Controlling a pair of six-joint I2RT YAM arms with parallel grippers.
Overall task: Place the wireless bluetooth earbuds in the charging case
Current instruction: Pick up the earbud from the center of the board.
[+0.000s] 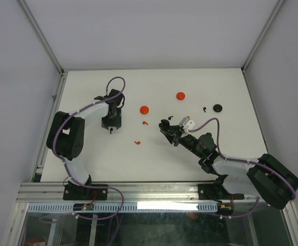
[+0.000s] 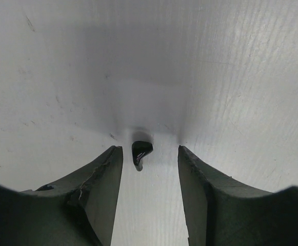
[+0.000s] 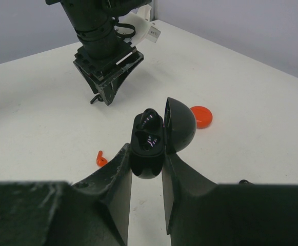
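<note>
White desk (image 1: 154, 159): left gripper (image 2: 149, 149), half open, straddles, seemingly without touching, a tiny, light, glossy black earbud (image 2: 141, 150); pinch its bulb, while the right gripper (image 3: 146, 151) clamps the open charging case (image 3: 149, 139).

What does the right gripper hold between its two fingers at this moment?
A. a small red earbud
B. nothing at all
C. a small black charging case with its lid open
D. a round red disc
C: in the right wrist view the right gripper is closed on the small black charging case, whose rounded lid stands open.
</note>
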